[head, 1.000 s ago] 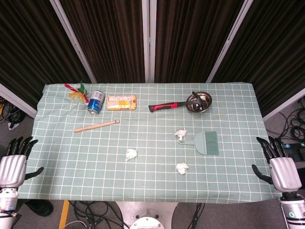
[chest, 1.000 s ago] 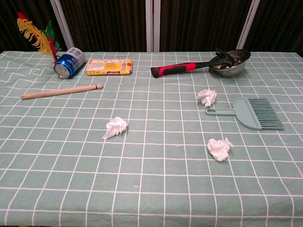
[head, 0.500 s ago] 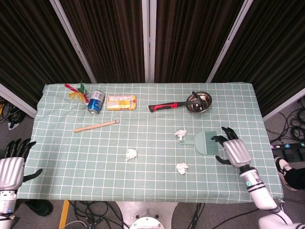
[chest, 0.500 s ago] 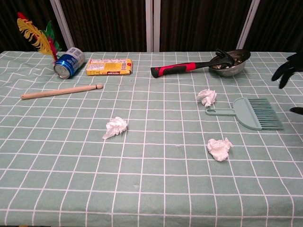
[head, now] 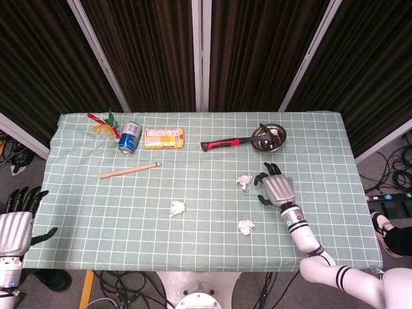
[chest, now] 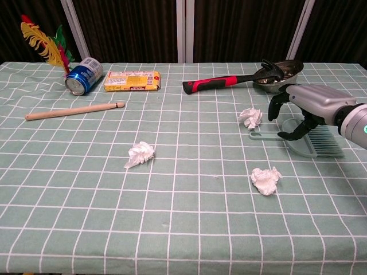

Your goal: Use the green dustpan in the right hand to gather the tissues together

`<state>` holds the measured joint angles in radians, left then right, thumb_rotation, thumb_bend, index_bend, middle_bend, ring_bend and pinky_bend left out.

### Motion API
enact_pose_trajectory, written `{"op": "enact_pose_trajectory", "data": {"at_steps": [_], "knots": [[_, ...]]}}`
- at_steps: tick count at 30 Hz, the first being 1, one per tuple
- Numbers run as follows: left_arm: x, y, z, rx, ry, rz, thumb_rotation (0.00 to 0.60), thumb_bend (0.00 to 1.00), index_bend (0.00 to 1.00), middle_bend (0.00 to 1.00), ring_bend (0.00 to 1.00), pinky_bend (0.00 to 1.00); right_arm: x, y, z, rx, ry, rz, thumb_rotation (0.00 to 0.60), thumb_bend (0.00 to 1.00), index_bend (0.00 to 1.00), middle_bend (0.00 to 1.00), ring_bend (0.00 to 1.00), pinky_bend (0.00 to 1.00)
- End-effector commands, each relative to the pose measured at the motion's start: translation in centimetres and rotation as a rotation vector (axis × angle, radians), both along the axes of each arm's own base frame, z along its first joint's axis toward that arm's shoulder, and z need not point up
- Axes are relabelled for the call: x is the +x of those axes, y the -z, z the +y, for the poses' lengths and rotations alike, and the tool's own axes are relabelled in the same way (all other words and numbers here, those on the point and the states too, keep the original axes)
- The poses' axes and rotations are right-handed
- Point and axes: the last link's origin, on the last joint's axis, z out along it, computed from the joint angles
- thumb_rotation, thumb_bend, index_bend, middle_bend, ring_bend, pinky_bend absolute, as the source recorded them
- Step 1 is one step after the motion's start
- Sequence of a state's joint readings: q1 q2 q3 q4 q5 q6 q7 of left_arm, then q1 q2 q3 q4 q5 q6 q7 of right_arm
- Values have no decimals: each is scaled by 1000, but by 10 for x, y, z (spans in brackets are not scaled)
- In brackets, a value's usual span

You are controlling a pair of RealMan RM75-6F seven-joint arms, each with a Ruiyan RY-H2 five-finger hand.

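Right hand: the right hand (chest: 312, 109) hung over the green dustpan (chest: 315, 140), fingers (chest: 275, 103) spread and curled downward, gripping nothing.
Left hand: the left hand (head: 14, 225) sat off the surface (head: 90, 212) at its near left corner, fingers apart, holding nothing.
Dustpan: flat on the checked cloth, handle pointing left.
Tissues: one tissue (chest: 250, 117) lay just beside the handle tip, a second tissue (chest: 265, 180) nearer the front, a third tissue (chest: 140, 154) well apart to the left.
Far edge: hammer (chest: 221, 84) touching a metal bowl (chest: 280, 73).
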<state>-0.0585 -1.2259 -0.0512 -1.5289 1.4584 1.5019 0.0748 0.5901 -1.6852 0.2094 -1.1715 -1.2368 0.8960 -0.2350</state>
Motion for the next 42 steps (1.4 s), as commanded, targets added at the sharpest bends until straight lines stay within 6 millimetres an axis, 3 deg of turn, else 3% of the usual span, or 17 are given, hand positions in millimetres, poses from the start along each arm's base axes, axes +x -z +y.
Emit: {"op": "enact_pose_trajectory", "data": {"at_steps": [1, 25, 32, 37, 42], "knots": [[0, 0, 0, -1, -1, -1, 600, 0, 162, 101, 42, 55, 3, 8, 1, 0, -9, 19, 600, 220, 431, 366, 33, 71], [-8, 4, -1, 2, -8, -25, 600, 0, 162, 101, 41, 55, 2, 33, 7, -36, -72, 151, 600, 228, 430, 434, 80, 71], [-9, 5, -1, 3, -9, -27, 600, 0, 162, 101, 42, 55, 2, 37, 9, -22, -84, 172, 600, 288, 469, 481, 116, 71], [-10, 4, -2, 7, -11, -25, 600, 0, 162, 101, 42, 55, -1, 18, 12, -46, -99, 160, 600, 325, 540, 527, 155, 72], [-9, 1, -3, 11, -13, -18, 600, 0, 162, 101, 42, 55, -5, -24, 11, -89, -95, 78, 600, 327, 552, 537, 166, 71]]}}
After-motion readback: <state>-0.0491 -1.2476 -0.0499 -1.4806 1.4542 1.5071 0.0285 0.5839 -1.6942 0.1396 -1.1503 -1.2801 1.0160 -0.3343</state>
